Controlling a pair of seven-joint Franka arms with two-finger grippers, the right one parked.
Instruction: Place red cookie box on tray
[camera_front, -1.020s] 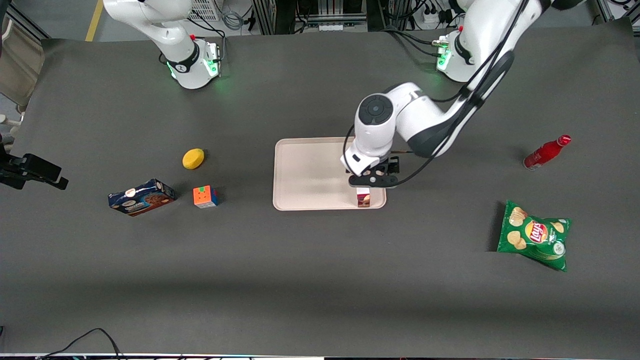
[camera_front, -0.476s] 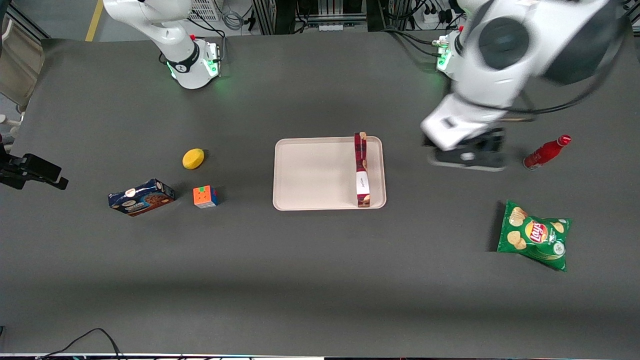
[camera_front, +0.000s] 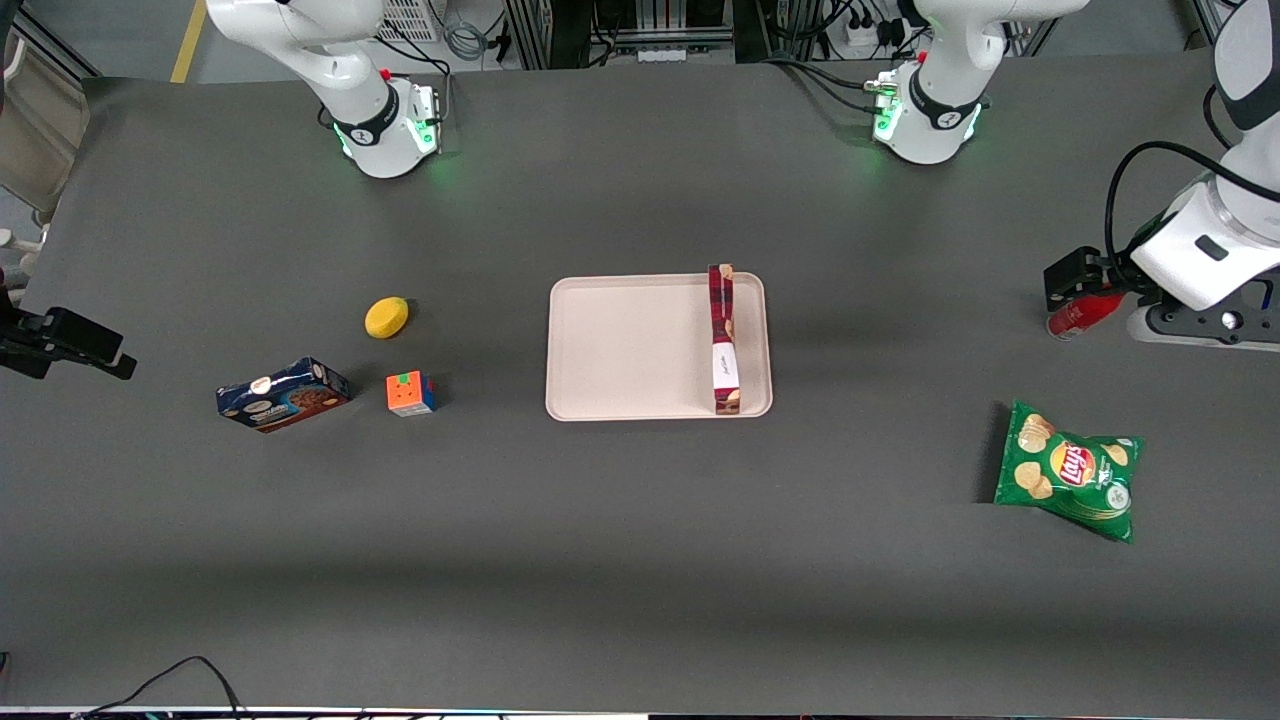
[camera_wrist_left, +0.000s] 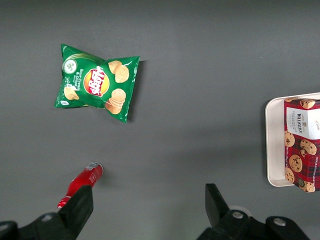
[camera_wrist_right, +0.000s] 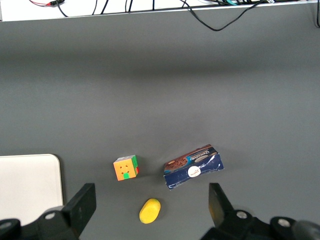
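Red cookie box (camera_front: 722, 338): I see it lying on the tray, along the edge nearest my working arm's end of the table. Its plaid end is farther from the front camera, and its white part is nearer.
Tray (camera_front: 630, 345): it sits flat in the middle of the table. The rest of it is bare.
Gripper (camera_wrist_left: 146, 207): I have it up high near my working arm's end of the table, well apart from the tray. Its jaws are spread wide and hold nothing.
Red bottle (camera_front: 1075, 314): it lies on the table under my gripper. In the front view the arm hides part of it.
Green chip bag (camera_front: 1070, 470): it lies flat, nearer the front camera than the bottle.
Blue cookie box (camera_front: 282, 394): it lies toward the parked arm's end of the table.
Puzzle cube (camera_front: 410, 393): just beside the blue cookie box.
Yellow lemon (camera_front: 386, 317): near the cube, farther from the front camera.
In the way: I see nothing between the gripper and the tray.
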